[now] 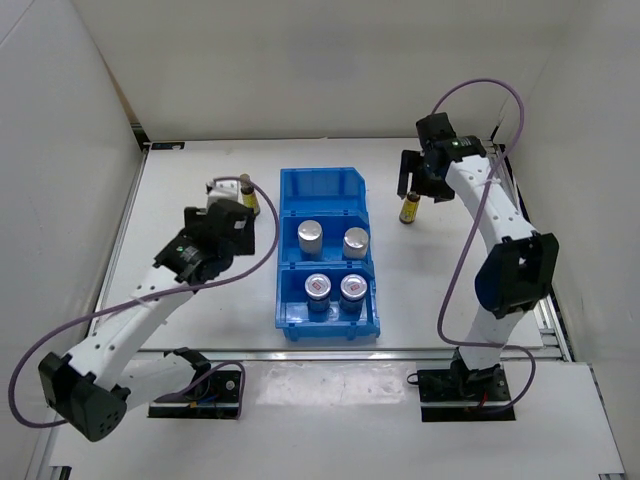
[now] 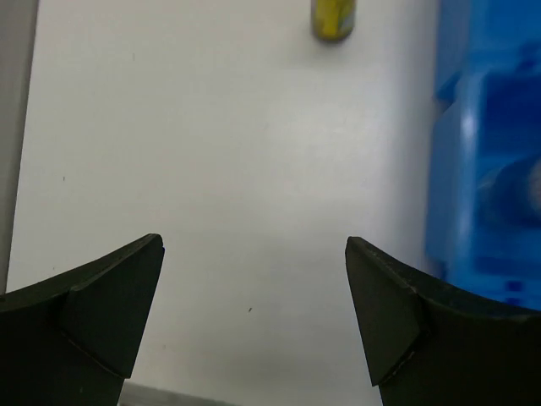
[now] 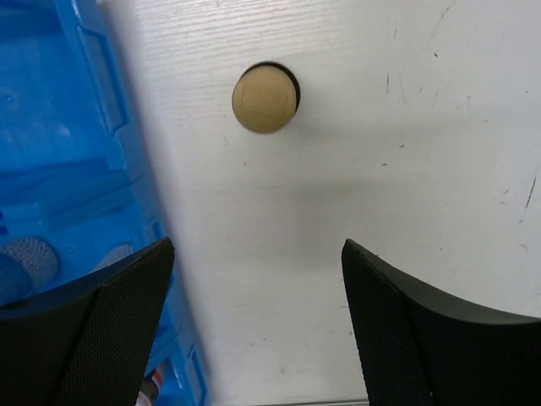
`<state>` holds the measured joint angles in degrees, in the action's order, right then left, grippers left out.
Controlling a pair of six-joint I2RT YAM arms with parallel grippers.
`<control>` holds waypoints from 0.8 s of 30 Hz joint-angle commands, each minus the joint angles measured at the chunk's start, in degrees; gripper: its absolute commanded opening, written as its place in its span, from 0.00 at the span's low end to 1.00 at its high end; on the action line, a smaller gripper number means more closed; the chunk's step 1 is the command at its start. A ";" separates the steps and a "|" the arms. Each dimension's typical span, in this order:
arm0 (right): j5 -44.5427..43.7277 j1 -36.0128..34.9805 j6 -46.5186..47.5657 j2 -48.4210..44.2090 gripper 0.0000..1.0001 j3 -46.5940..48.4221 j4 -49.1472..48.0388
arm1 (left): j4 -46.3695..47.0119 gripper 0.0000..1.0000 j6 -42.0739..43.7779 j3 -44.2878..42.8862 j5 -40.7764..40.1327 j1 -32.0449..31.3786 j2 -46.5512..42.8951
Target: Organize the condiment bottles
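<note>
Two white-blue cylinders with silver lids (image 1: 310, 233) (image 1: 356, 241) stand in the middle compartment of the blue bin (image 1: 290, 325). Two short silver jars with red-marked lids (image 1: 318, 288) (image 1: 352, 288) stand in its near compartment. One amber bottle (image 1: 247, 193) stands left of the bin; in the left wrist view it (image 2: 332, 21) is far ahead of my open, empty left gripper (image 2: 254, 313). The other amber bottle (image 1: 409, 208) stands right of the bin. My right gripper (image 1: 420, 185) hovers over it, open and empty; its cap (image 3: 265, 98) shows ahead of the fingers (image 3: 101, 330).
The bin's far compartment (image 1: 320, 192) holds nothing. The bin wall shows at the right of the left wrist view (image 2: 486, 169) and at the left of the right wrist view (image 3: 59, 152). White walls enclose the table on the left, back and right.
</note>
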<state>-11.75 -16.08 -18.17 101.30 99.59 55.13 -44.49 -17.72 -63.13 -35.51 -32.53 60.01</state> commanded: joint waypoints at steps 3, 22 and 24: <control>3.83 2.97 2.18 4.08 0.83 5.61 -1.26 | 2.47 0.99 0.75 7.23 -2.55 -0.07 -0.51; 2.70 3.51 1.65 15.95 0.49 14.84 -0.91 | 4.68 0.99 2.07 6.18 -2.02 1.68 3.89; 2.17 3.51 1.65 16.57 0.44 15.37 -0.91 | 4.68 0.99 2.07 6.18 -2.02 1.68 3.89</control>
<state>-8.88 -12.84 -17.30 117.10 112.09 54.04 -40.66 -15.88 -54.92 -36.71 -31.00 64.73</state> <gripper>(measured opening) 0.449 0.992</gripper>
